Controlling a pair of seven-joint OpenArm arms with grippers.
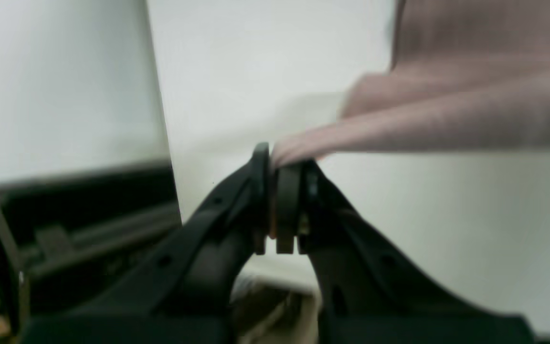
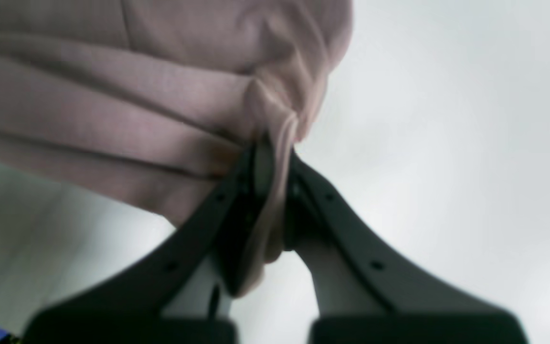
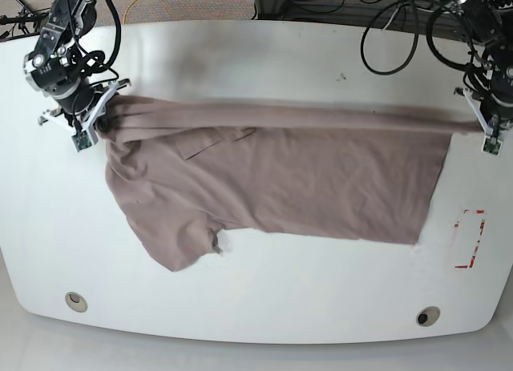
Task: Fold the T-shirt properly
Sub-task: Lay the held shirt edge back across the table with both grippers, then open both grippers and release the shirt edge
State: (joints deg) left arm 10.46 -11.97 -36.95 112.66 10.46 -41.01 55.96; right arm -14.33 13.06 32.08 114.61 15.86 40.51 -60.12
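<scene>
Base view shows the T-shirt [image 3: 272, 175] spread on the white counter [image 3: 256, 299], its upper edge stretched taut between both grippers. The left gripper [image 1: 280, 165] has its jaws pinching one end of that edge, and the right gripper [image 2: 275, 157] has its jaws pinching the bunched other end.

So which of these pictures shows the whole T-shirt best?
The base view: the T-shirt lies spread across the white table, its far edge pulled taut between both arms. The left wrist view shows only a blurred bunch pinched in the left end effector; the right wrist view, gathered folds in the right end effector.
</scene>
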